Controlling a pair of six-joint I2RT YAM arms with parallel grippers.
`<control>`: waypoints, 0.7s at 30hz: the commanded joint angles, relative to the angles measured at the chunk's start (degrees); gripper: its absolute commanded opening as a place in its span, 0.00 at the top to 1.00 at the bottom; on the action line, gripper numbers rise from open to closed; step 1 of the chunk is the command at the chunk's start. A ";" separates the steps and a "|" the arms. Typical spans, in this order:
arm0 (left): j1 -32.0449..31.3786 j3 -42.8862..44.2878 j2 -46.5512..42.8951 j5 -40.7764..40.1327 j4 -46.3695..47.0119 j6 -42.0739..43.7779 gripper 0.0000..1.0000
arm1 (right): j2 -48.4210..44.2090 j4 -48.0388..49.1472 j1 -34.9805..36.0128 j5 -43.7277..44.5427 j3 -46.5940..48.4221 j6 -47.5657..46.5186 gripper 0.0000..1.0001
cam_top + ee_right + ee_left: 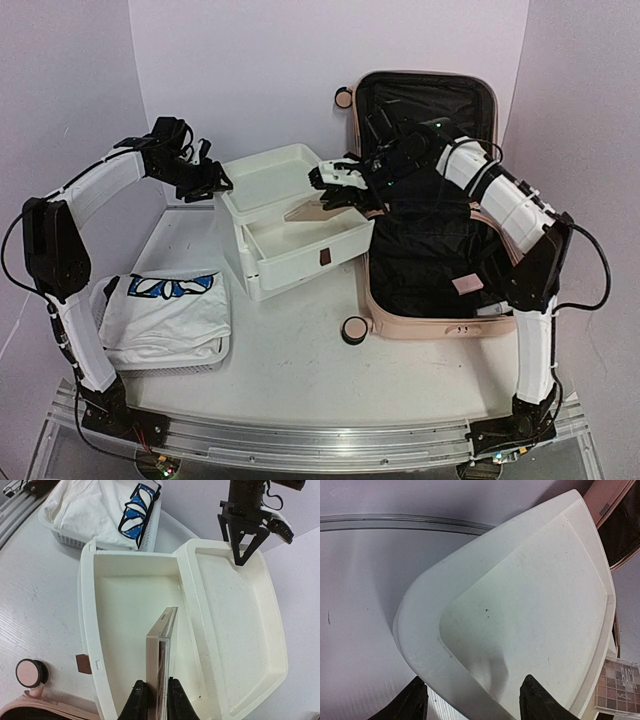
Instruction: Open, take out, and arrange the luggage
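While the luggage (420, 328) lies open at frame right, the right tool (156, 692) clamps a palette (161, 645) above the drawer (125, 605); left tool (472, 692) stands wide.

- Right gripper (322, 190): closed on a flat pink case (305, 212).
- Directly beneath it: pulled-out drawer (300, 252) of a white drawer unit (238, 255).
- Just to its right: the luggage (440, 328), lying open, lid upright, black lining showing.
- Left gripper (218, 184): fingers apart, at the left rim of the unit's top tray (275, 165).
- Nearer than it, well apart: mesh basket (170, 362) holding a white garment (165, 312) with a blue print.
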 commanded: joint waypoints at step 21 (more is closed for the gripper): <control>-1.30 -1.60 0.03 4.29 -1.60 1.30 0.38 | 16.58 1.49 -0.91 15.08 13.80 -10.12 0.94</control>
